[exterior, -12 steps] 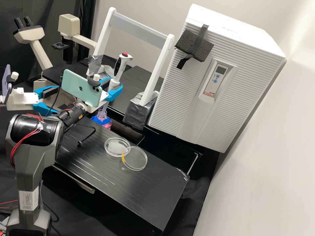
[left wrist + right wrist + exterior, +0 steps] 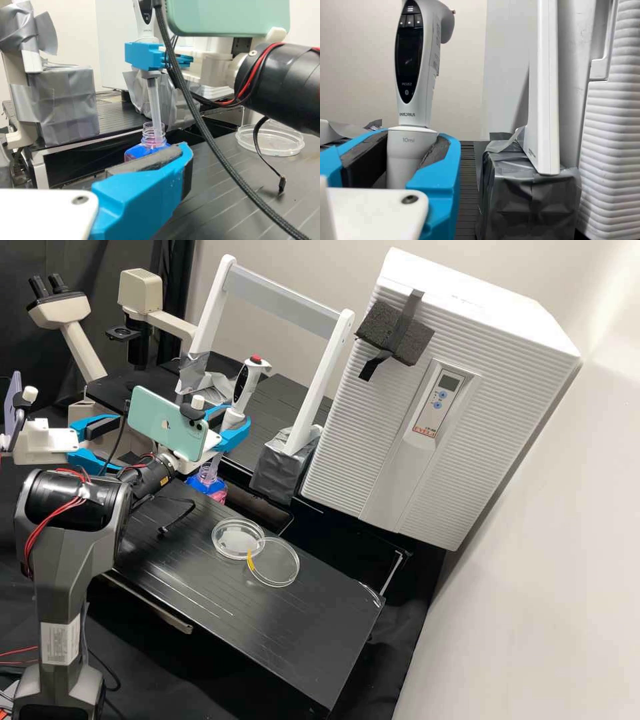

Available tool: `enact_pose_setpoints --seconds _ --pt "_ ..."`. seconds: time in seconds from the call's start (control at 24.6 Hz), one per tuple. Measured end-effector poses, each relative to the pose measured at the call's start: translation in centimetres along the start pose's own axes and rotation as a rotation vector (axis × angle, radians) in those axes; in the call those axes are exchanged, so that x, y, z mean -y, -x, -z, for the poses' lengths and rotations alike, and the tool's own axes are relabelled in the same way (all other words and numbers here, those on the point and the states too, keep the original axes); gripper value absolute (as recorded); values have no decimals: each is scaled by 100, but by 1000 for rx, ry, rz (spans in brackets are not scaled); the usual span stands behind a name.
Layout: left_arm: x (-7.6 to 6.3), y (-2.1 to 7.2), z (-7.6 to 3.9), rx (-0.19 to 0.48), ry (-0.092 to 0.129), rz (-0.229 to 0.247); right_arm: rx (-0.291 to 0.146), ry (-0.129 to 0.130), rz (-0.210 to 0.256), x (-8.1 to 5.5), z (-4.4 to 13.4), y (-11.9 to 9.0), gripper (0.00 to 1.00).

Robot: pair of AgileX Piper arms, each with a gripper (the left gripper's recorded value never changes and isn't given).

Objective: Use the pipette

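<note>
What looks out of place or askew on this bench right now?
No spill shows. The nearer petri dish and the farther petri dish overlap instead of lying apart, with a yellow strip beside the overlap. A loose cable end lies on the bench.

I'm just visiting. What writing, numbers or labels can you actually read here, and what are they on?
"10ml": on the lower collar of the pipette.
Other print on the body of the pipette: too blurred to read.
Red label on the control panel of the white cabinet: too small to read.
Sticker on the column of the grey arm: too small to read.
Back of the mint phone: a logo, no words.
</note>
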Motion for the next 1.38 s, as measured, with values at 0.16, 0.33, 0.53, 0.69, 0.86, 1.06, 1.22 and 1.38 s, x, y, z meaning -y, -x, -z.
enact_pose_setpoints --seconds 0.16,0.33,0.53,0.69,0.86,1.06,1.22,1.38 --pt "0 0 0 0 0 0 2 -1 -1 -1 -2 0 0" --pt "4 -3 -15 4 2 1 -2 -6 -7 -27 14 4 0" --pt "24 -11 -37 11 4 8 -10 -14 -17 -73 42 10 0" --pt "106 10 -22 4 11 37 -16 -22 -26 -114 66 17 0" --pt "158 10 -38 6 17 55 -30 -41 -40 -213 125 36 0" --pt "208 23 -98 21 23 73 -88 -116 -112 -586 318 131 0" --pt "228 40 -109 24 25 78 -139 -152 -188 -881 403 262 0" --pt "237 39 -140 29 31 78 -176 -175 -230 -1086 345 397 0"
